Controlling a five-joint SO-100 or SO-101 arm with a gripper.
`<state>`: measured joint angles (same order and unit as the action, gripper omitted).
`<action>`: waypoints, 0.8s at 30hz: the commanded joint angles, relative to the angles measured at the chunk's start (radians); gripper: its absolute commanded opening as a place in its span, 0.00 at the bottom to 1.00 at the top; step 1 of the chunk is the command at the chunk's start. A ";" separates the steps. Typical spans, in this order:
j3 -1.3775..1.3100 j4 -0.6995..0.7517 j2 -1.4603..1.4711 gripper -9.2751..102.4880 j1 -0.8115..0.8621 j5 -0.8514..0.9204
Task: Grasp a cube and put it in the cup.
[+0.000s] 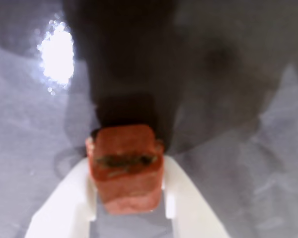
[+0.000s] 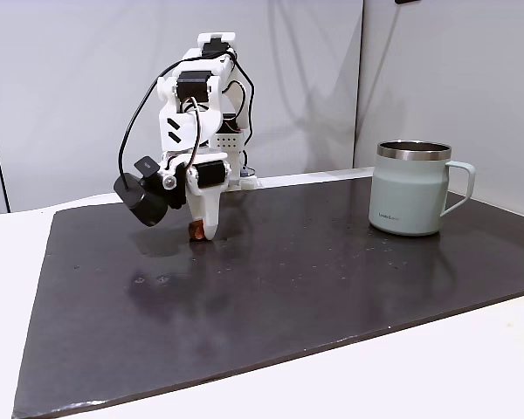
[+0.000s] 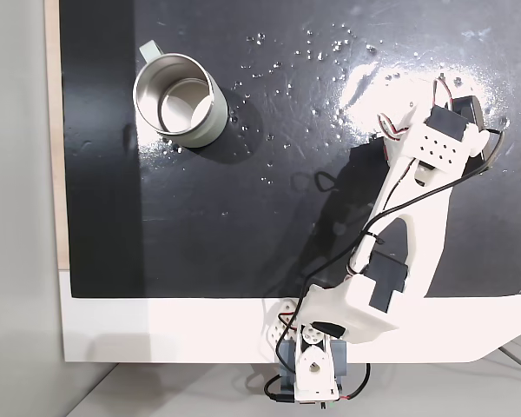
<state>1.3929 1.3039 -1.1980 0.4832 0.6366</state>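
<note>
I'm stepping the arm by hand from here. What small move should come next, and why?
Probably lift straight up. In the wrist view the cube sits between the white fingers of the gripper, apparently clamped, still low over the dark mat. The cup stands well off to the right in a fixed view, so clearance comes first.

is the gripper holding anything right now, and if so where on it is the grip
Yes. The gripper is shut on the cube, with its white fingers pressing the cube's two opposite side faces. In a fixed view the cube sits low by the dark mat.
</note>
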 commanded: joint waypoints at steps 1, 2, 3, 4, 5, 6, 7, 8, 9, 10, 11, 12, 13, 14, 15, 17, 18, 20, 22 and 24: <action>-0.005 0.028 -0.106 0.10 0.009 -0.021; -0.005 0.037 -0.133 0.10 0.006 -0.028; -0.006 0.049 -0.167 0.10 0.003 -0.032; -0.014 0.067 -0.199 0.09 0.000 -0.037; -0.026 0.089 -0.229 0.09 -0.003 -0.041; -0.046 0.114 -0.258 0.09 -0.005 -0.046; -0.066 0.140 -0.287 0.09 -0.006 -0.049; -0.087 0.163 -0.318 0.09 -0.008 -0.052; -0.109 0.183 -0.347 0.09 -0.008 -0.054; -0.132 0.204 -0.374 0.09 -0.009 -0.055; -0.156 0.221 -0.402 0.09 -0.009 -0.058; -0.181 0.235 -0.428 0.09 -0.009 -0.061; -0.210 0.252 -0.449 0.09 -0.009 -0.064; -0.241 0.270 -0.466 0.09 -0.009 -0.066; -0.276 0.288 -0.479 0.09 -0.011 -0.067; -0.351 0.325 -0.486 0.09 -0.017 -0.077; -0.383 0.342 -0.486 0.09 -0.021 -0.080; -0.426 0.362 -0.485 0.09 -0.035 -0.091; -0.448 0.367 -0.483 0.09 -0.055 -0.103; -0.465 0.368 -0.479 0.09 -0.081 -0.118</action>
<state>1.0063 1.6659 -1.6214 0.4341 0.5384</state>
